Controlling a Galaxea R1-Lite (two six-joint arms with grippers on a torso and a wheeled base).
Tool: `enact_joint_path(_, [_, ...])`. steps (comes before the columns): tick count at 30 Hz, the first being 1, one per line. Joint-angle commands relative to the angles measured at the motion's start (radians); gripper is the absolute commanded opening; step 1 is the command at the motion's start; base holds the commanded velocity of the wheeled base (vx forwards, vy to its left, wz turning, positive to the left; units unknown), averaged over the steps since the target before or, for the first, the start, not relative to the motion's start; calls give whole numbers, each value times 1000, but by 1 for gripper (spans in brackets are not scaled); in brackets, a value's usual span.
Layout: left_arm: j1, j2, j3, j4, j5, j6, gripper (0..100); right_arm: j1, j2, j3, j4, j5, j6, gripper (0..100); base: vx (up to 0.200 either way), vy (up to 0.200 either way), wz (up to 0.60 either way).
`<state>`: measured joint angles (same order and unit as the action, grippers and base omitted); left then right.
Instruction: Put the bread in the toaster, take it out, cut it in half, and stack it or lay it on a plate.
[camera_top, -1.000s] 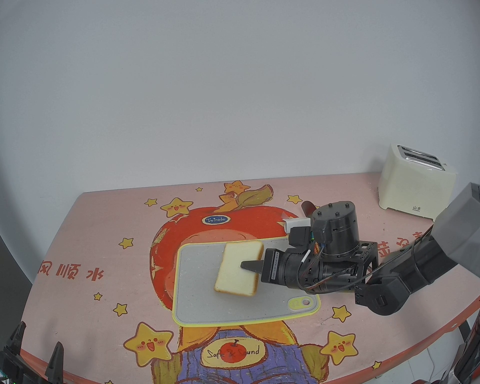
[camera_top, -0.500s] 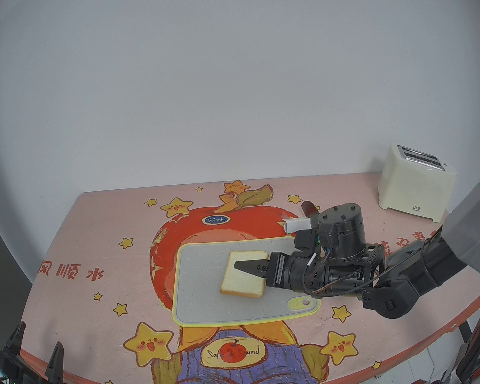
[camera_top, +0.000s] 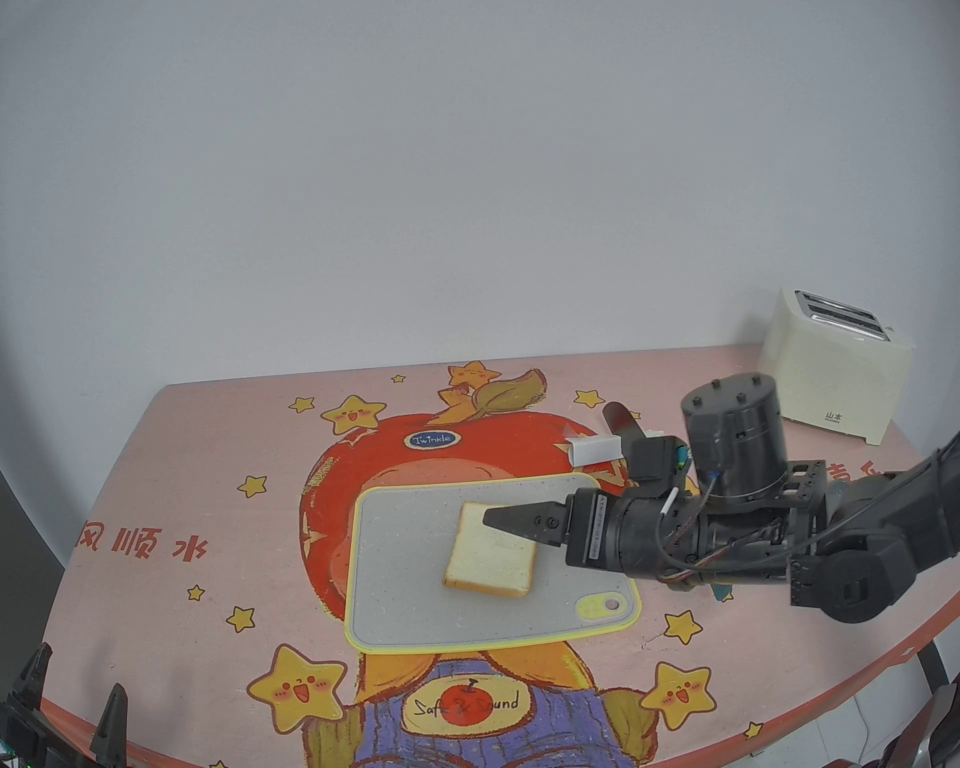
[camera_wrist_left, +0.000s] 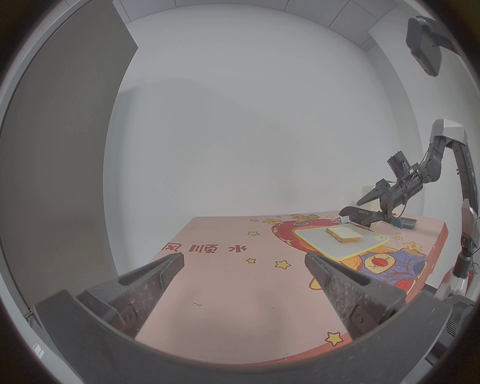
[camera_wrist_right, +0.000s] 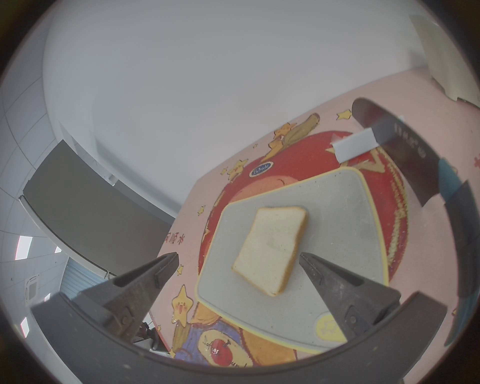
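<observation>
Now the right gripper (camera_top: 492, 518), fingers apart, is hovering at the three-o'clock edge of the bread slice (camera_top: 488, 568); I reckon the knife (camera_wrist_right: 400, 150), lying at one o'clock of the cutting board (camera_top: 400, 590), wants gripping squarely by its handle.

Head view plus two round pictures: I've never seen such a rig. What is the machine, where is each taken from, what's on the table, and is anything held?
It is a two-armed robot with a pincer gripper on each arm. The head view looks down from a camera on its head; each round picture comes from a camera on one arm's wrist. On the table lies a cutting board with one slice of bread flat on it. A dark knife lies just past the board; a toaster stands at the far right. The right gripper hangs open over the board by the bread; the left gripper is open at the near left corner. Neither holds anything.
</observation>
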<state>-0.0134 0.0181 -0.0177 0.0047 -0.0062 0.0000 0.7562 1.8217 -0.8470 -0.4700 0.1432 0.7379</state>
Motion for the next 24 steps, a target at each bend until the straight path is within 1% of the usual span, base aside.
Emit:
enact_joint_path(1, [0, -9, 16, 1, 0, 0, 100, 11, -142, 59, -10, 1, -11, 100, 0, 0, 0])
enact_joint_path(2, [0, -9, 16, 0, 0, 0, 100, 22, -174, 75, -12, 1, -23, 100, 0, 0, 0])
enact_joint_path(4, [0, -9, 16, 0, 0, 0, 100, 37, -243, 114, -12, 1, -72, 100, 0, 0, 0])
enact_joint_path(5, [0, -9, 16, 0, 0, 0, 100, 37, -243, 114, -12, 1, -72, 100, 0, 0, 0])
enact_joint_path(6, [0, -9, 16, 0, 0, 0, 100, 32, -292, 132, -9, 1, -132, 100, 0, 0, 0])
enact_joint_path(7, [0, -9, 16, 0, 0, 0, 100, 29, -312, 138, -7, 1, -156, 100, 0, 0, 0])
enact_joint_path(8, [0, -9, 16, 0, 0, 0, 100, 29, -312, 138, -7, 1, -156, 100, 0, 0, 0])
enact_joint_path(9, [0, -9, 16, 0, 0, 0, 100, 15, -360, 155, -13, 1, -196, 100, 0, 0, 0])
enact_joint_path(10, [0, -9, 16, 1, 0, 0, 100, -5, -386, 160, -13, 3, -210, 100, 0, 0, 0])
enact_joint_path(11, [0, -9, 16, 1, 0, 0, 100, -5, -386, 160, -13, 3, -210, 100, 0, 0, 0])
enact_joint_path(12, [0, -9, 16, 0, 0, -2, 100, -32, -433, 164, -15, 4, -242, 100, 0, 0, 0])
enact_joint_path(14, [0, -9, 16, 1, -5, -3, 100, -60, -479, 167, -18, 9, -295, 100, 0, 0, 0])
enact_joint_path(15, [0, -9, 16, 1, -5, -3, 100, -60, -479, 167, -18, 9, -295, 100, 0, 0, 0])
enact_joint_path(16, [0, -9, 16, 1, -6, -3, 100, -87, -535, 175, -16, 15, -325, 100, 0, 0, 0])
enact_joint_path(18, [0, -9, 16, 1, -6, -2, 100, -98, -572, 187, -16, 18, -333, 100, 0, 0, 0])
enact_joint_path(19, [0, -9, 16, 1, -6, -2, 100, -103, -621, 200, -18, 29, -331, 100, 0, 0, 0])
enact_joint_path(24, [0, -9, 16, 1, -6, -3, 100, -144, -726, 224, -16, 101, -319, 100, 0, 0, 0])
